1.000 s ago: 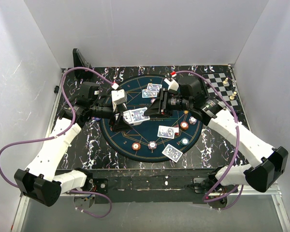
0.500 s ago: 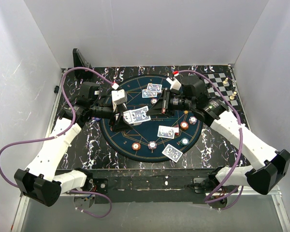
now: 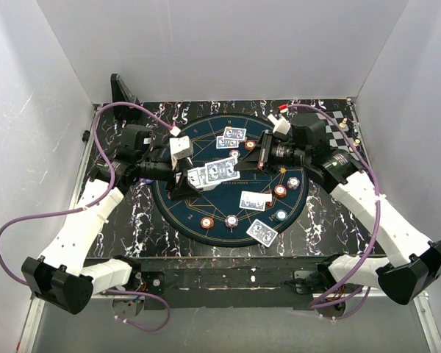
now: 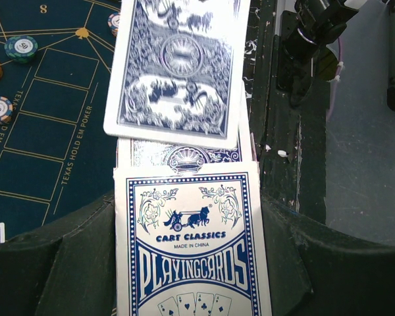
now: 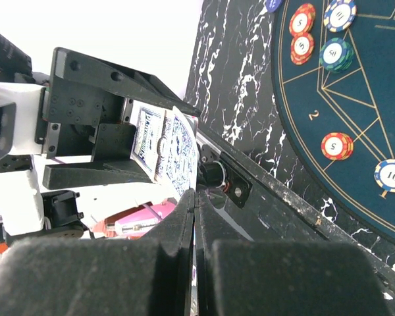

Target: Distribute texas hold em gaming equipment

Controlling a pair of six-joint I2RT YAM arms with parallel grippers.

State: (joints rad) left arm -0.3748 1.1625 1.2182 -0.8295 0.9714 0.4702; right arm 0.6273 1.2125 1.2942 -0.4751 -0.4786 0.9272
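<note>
left tool (image 3: 191, 180) clamps the card pack (image 4: 192, 250) over the bench (image 3: 143, 220) middle, right tool (image 5: 195, 210) is pinched shut on the top card (image 4: 178, 66) sticking out of it, so imo friction could drag the next card (image 4: 184, 153) along or that thin edge grip slips

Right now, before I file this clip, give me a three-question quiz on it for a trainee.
1. True or false: the right hand is open.
2. The left hand holds: A a cup, B a card box, C a die.
3. Fill in: the mat reads "Texas ___ Poker".
Key: 1 false, it pinches a card. 2 B. 3 Hold Em.
</note>
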